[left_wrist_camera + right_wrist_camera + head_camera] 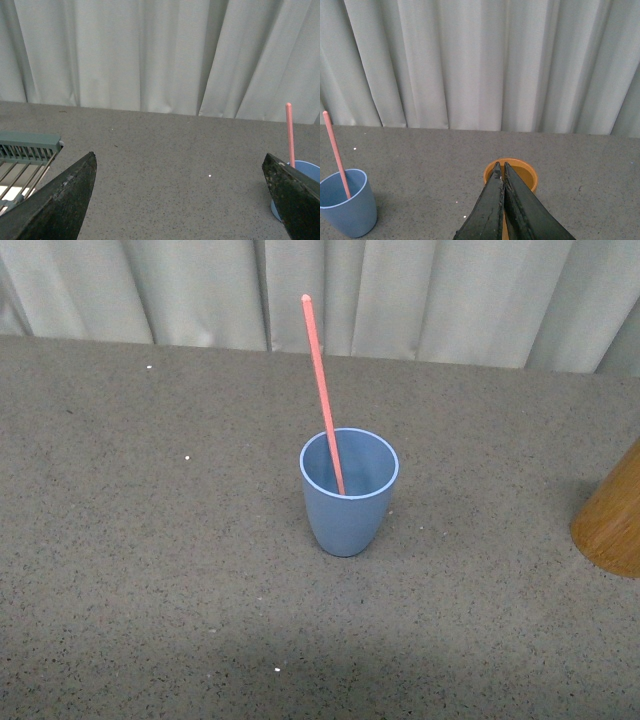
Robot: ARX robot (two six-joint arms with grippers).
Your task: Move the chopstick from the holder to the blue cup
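Observation:
The blue cup stands upright mid-table with one salmon-red chopstick in it, leaning back and left. The cup and chopstick also show in the right wrist view, and the cup and chopstick in the left wrist view. The tan holder is at the right edge of the front view. My right gripper is shut and empty, its tips over the holder's open mouth; no chopstick shows inside. My left gripper is open and empty, with the cup beside one finger.
Pale curtains hang behind the grey speckled table. A grey-green slatted rack shows in the left wrist view. Neither arm shows in the front view.

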